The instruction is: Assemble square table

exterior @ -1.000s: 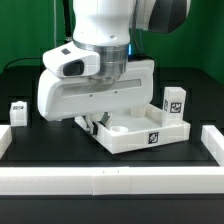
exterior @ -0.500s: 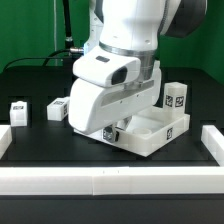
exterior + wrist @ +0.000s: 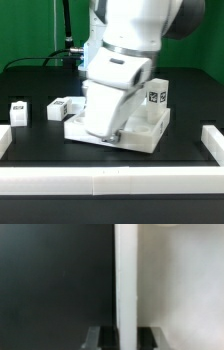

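The black worktop (image 3: 40, 85) carries everything, fenced at six o'clock in the exterior view by one long low white border rail (image 3: 110, 183).

The square tabletop (image 3: 143, 137) sits at the middle of the worktop, right under the arm. It is a white plastic tray with a raised rim, so I judge it light, stiff and rather slick; it should slide or pivot on the worktop without flexing. The thin upright rim (image 3: 126, 280) is the obvious place to hold it, since the flat floor offers nothing to pinch. A narrow pinch on smooth plastic may let the tray swing, so a hold near the middle of a side looks safer than one at a corner.

The end effector (image 3: 125, 335) is closed on that rim: in the wrist view its two fingers (image 3: 100, 338) stand tight against either face of the wall.

The legs are small white blocks, likely light and rigid, easy to take across two flat faces.

Counted:
- One tabletop.
- Three legs in view.
  - One tagged leg (image 3: 155, 97) is at two o'clock of the tabletop; I cannot tell whether it stands on the tray or behind it.
  - One leg (image 3: 60, 108) is at ten o'clock, near the tray.
  - One leg (image 3: 18, 112) is at nine o'clock, well apart.
- A fourth leg is not visible.
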Controlling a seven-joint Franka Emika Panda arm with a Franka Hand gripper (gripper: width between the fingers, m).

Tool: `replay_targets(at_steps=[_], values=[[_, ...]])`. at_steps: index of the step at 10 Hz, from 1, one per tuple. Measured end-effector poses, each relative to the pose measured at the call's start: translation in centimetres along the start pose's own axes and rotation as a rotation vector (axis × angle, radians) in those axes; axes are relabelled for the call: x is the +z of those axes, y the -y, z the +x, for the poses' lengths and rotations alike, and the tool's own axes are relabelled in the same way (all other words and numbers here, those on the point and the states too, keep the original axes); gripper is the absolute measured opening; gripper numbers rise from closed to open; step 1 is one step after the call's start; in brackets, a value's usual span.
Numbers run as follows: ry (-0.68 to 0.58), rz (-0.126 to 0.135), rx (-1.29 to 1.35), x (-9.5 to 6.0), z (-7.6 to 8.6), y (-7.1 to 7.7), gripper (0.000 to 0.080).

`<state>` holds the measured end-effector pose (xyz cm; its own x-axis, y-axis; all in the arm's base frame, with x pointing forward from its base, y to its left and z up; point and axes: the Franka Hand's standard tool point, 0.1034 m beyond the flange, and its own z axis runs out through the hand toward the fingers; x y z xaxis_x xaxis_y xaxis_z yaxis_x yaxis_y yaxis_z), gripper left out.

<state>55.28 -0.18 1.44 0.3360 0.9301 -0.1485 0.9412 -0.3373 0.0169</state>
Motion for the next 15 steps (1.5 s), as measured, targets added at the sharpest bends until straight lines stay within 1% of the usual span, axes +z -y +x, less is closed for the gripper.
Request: replay_targets(at_steps=[1,2,4,5,6,7,8,9,10,11,12,13,14,15], values=[[0.003,-0.014,-0.071,-0.2,0.9,-0.3,0.0058],[0.006,-0.02,-0.106,-0.3,1.3,-0.3,0.0058],[0.016,-0.018,-0.198,-0.1,0.8,-0.4,0.0058],[0.017,-0.017,-0.198,-0.1,0.8,-0.3,0.0058],[0.018,-0.012,-0.199,-0.2,1.4,-0.6,0.0058],[0.021,-0.005,-0.207,-0.7,2.5,-1.4,0.0058],[0.011,-0.023,-0.205,-1.1,4.0,-2.4,0.0058],[0.005,-0.04,-0.228,-1.4,5.5,-2.9,0.0058],[-0.003,-0.049,-0.241,-1.4,6.7,-3.3,0.0058],[-0.005,-0.049,-0.247,-1.6,7.5,-3.7,0.0058],[-0.007,-0.054,-0.25,-1.9,8.1,-4.1,0.0058],[-0.009,-0.057,-0.246,-2.0,8.3,-4.3,0.0058],[-0.006,-0.054,-0.239,-2.1,8.2,-4.4,0.0058],[-0.004,-0.057,-0.226,-2.5,8.4,-4.6,0.0058]])
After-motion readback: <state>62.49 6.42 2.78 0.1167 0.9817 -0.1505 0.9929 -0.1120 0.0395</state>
